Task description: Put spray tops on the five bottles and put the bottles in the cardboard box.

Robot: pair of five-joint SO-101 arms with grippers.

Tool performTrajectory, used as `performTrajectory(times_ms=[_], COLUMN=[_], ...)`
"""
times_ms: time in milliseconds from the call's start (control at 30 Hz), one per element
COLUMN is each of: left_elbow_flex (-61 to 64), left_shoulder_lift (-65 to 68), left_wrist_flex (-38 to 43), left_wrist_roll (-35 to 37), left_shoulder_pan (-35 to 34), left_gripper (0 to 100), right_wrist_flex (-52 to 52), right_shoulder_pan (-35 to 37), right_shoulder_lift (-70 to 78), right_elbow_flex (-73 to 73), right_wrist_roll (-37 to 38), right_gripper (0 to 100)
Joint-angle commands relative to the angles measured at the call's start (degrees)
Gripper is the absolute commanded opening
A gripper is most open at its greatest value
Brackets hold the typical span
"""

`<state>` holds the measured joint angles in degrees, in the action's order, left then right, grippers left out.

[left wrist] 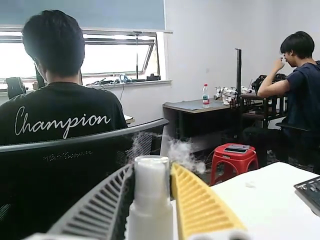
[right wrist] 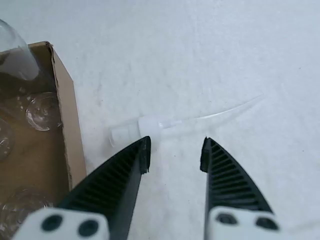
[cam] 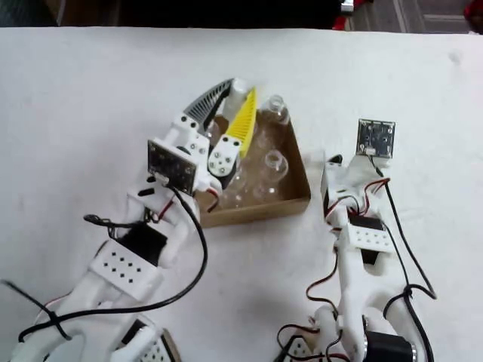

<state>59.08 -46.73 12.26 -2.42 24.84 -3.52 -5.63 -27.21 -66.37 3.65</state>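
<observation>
Work divides: left gripper (cam: 240,87) clamps a white spray top (left wrist: 151,187) over the cardboard box's (cam: 256,208) far edge, likely capping a bottle, while right gripper (right wrist: 175,152), jaws apart, poises above a loose top (right wrist: 149,125) just right of the box.

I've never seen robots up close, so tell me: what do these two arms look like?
Both are white plastic with trailing black and red wires. The left gripper has one grey and one yellow ribbed finger; the right gripper has two black ribbed fingers.
</observation>
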Motion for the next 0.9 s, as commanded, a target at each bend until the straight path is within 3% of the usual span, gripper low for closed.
performTrajectory(times_ms=[0,233,633,867], left_elbow_flex=[3.3,8.8,21.5,24.4], left_shoulder_lift=[1.2,9.0,5.6,5.6], left_wrist_flex=[7.6,23.5,31.6,31.7], left_wrist_roll=[0.6,0.6,1.2,8.8], left_shoulder_pan=[-0.6,0.0,0.0,-0.6], left_gripper=[2,2,2,2], right_wrist_flex=[1.1,1.1,1.2,1.2], right_shoulder_pan=[0.7,0.7,0.7,0.7], right_shoulder_lift=[0.0,0.0,0.0,0.0], right_elbow_flex=[0.5,0.5,0.6,0.5], right_wrist_roll=[0.8,0.8,0.8,0.8], right_gripper=[14.5,14.5,14.5,14.5])
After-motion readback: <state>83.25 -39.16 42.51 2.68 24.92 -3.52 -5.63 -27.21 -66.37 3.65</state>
